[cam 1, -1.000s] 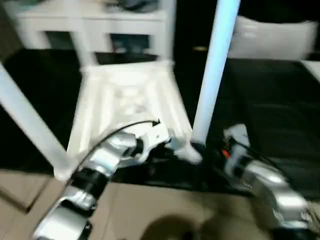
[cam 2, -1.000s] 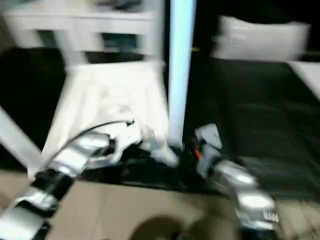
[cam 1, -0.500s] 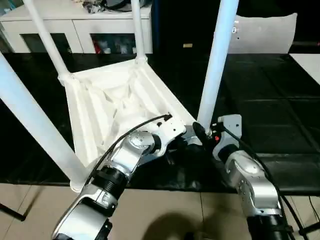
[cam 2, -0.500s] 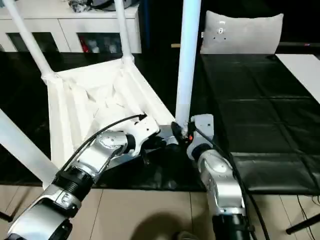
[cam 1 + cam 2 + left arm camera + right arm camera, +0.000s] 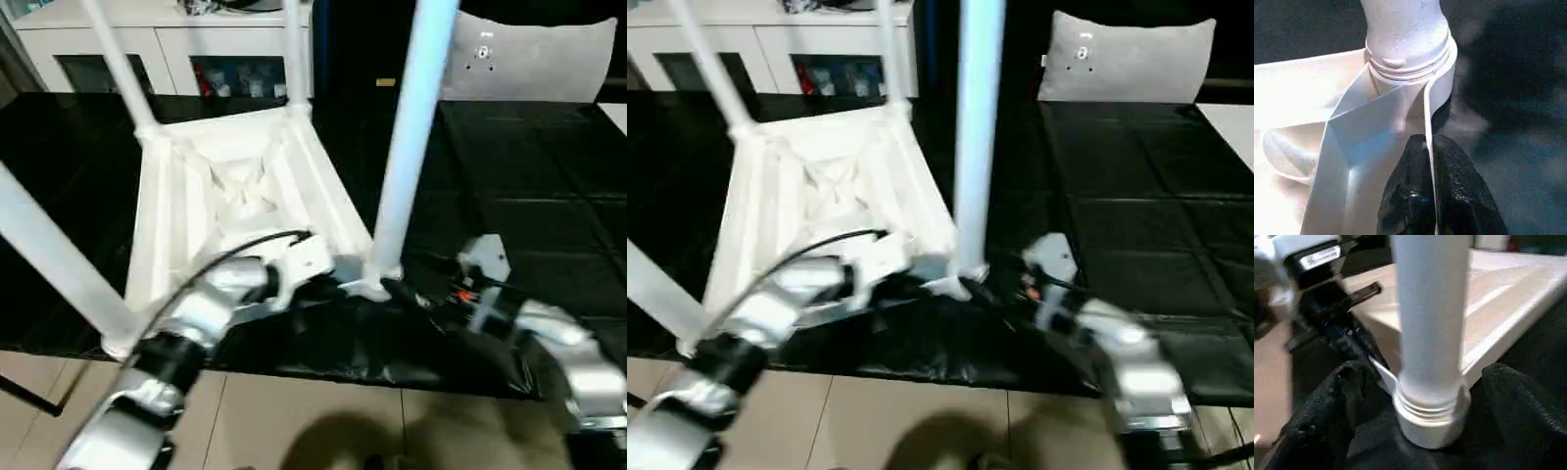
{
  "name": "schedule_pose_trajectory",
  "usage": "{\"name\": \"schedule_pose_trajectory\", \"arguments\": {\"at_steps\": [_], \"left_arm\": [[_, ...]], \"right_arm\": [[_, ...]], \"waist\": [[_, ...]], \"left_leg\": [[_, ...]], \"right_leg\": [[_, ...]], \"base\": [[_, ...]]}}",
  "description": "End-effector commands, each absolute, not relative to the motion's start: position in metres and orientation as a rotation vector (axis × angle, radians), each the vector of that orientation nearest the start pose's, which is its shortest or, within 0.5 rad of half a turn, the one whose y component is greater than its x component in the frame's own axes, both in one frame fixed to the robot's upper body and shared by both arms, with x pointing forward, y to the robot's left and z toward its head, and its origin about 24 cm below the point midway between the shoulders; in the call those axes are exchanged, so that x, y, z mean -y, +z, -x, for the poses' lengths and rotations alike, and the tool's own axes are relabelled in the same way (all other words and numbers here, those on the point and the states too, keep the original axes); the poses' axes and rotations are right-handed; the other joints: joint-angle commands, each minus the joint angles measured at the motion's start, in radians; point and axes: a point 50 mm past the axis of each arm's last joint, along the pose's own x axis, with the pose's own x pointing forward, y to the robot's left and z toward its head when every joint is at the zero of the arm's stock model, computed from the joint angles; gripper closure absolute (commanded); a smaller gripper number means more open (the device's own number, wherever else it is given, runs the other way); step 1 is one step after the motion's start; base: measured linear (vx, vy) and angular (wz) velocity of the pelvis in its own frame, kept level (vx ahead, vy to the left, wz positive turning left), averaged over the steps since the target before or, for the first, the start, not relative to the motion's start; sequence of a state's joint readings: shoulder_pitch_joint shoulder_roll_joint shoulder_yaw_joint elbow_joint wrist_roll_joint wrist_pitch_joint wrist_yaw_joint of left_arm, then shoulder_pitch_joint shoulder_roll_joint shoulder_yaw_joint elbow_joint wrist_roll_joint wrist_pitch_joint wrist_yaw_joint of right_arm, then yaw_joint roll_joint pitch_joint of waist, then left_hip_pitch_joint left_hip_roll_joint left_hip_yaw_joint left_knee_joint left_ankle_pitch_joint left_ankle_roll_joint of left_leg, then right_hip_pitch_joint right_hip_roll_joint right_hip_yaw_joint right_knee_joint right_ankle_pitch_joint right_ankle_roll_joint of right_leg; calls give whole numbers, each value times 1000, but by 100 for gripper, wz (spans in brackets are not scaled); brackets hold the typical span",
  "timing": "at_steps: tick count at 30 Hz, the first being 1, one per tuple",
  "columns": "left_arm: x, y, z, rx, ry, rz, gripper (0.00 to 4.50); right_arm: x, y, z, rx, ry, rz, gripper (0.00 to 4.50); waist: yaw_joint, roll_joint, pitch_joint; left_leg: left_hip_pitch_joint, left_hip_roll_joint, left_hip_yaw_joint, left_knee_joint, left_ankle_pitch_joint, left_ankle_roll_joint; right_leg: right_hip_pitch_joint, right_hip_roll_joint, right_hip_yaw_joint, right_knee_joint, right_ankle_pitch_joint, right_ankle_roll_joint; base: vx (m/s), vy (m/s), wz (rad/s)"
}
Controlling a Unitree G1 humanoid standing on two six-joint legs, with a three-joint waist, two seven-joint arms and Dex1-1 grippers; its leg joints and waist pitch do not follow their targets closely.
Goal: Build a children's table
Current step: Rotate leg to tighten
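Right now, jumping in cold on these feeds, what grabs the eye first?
The upside-down white table top on the black mat, its X-ribbed underside up and legs rising from the corner sockets. The near-right leg stands tallest, seated in its socket. The left tool is shut on the top's thin rim beside that socket, while the right tool stands open, one finger on either side of the leg's base.

Black mat (image 5: 549,166) over beige tiled floor (image 5: 323,421), white glass-doored cabinet (image 5: 186,44), grey cushion (image 5: 534,59) behind
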State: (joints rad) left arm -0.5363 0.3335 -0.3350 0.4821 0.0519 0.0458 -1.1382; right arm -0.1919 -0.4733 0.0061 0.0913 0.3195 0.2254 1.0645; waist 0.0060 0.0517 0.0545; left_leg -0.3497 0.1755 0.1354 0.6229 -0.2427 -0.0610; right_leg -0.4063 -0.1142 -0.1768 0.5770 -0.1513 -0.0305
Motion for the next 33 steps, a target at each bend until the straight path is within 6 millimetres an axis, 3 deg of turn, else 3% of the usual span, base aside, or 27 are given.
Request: {"name": "schedule_pose_trajectory", "arguments": {"at_steps": [1,2,4,6,8,11,12,19,20,21,25,33], "left_arm": [[-110,47,-296,-372,-1466,-524,450],[-115,47,-295,-377,-1486,-545,450],[-122,48,-293,-386,-1518,-569,450],[-127,49,-289,-404,-1572,-577,450],[-128,49,-288,-409,-1588,-579,450],[-129,50,-286,-416,-1616,-590,450],[-128,50,-286,-416,-1623,-593,450],[-127,52,-283,-408,-1666,-593,450],[-126,52,-283,-409,-1667,-592,450],[-126,52,-283,-409,-1667,-594,450],[-125,52,-284,-410,-1666,-596,450],[-121,52,-289,-420,-1627,-563,450]], "right_arm": [[184,76,-266,-186,1147,77,17],[182,77,-267,-203,1192,75,17],[180,76,-269,-235,1252,75,17],[174,76,-271,-249,1335,70,32],[172,76,-273,-251,1358,66,51],[167,74,-274,-281,1424,76,70],[165,73,-275,-293,1443,80,86],[156,69,-278,-315,1509,67,150],[155,69,-279,-317,1514,65,150],[155,68,-280,-320,1519,64,163],[154,67,-281,-326,1529,59,196],[147,64,-277,-327,1524,-5,252]], "waist": [[11,-35,-68],[15,-34,-67],[18,-33,-68],[27,-47,-70],[34,-42,-73],[42,-56,-76],[44,-57,-78],[56,-68,-75],[59,-60,-74],[57,-64,-74],[59,-65,-76],[60,-57,-75]], "left_leg": [[-24,51,-7,-75,-74,142],[-17,52,-6,-77,-90,132],[-16,55,-7,-79,-94,123],[-12,61,-2,-80,-74,116],[-9,63,-1,-80,-58,112],[-6,65,2,-79,-25,117],[-12,64,1,-78,-9,119],[-8,63,8,-78,-23,95],[-7,63,7,-78,-26,91],[-8,63,8,-78,-32,87],[-8,62,8,-78,-36,78],[-8,62,8,-79,-46,70]], "right_leg": [[74,-62,70,-73,-356,-109],[70,-62,72,-75,-371,-113],[71,-62,74,-70,-365,-123],[68,-63,80,-64,-314,-141],[66,-64,83,-54,-272,-168],[65,-64,89,-43,-209,-198],[71,-65,89,-35,-194,-206],[69,-66,94,-39,-222,-207],[67,-66,94,-39,-226,-208],[67,-64,94,-41,-228,-205],[69,-64,95,-40,-234,-202],[70,-61,94,-42,-233,-203]], "base": [[0,0,0],[0,0,0],[0,0,0],[0,0,0],[0,0,0],[0,0,0],[0,0,0],[0,0,0],[0,0,0],[0,0,0],[0,0,0],[0,0,0]]}}
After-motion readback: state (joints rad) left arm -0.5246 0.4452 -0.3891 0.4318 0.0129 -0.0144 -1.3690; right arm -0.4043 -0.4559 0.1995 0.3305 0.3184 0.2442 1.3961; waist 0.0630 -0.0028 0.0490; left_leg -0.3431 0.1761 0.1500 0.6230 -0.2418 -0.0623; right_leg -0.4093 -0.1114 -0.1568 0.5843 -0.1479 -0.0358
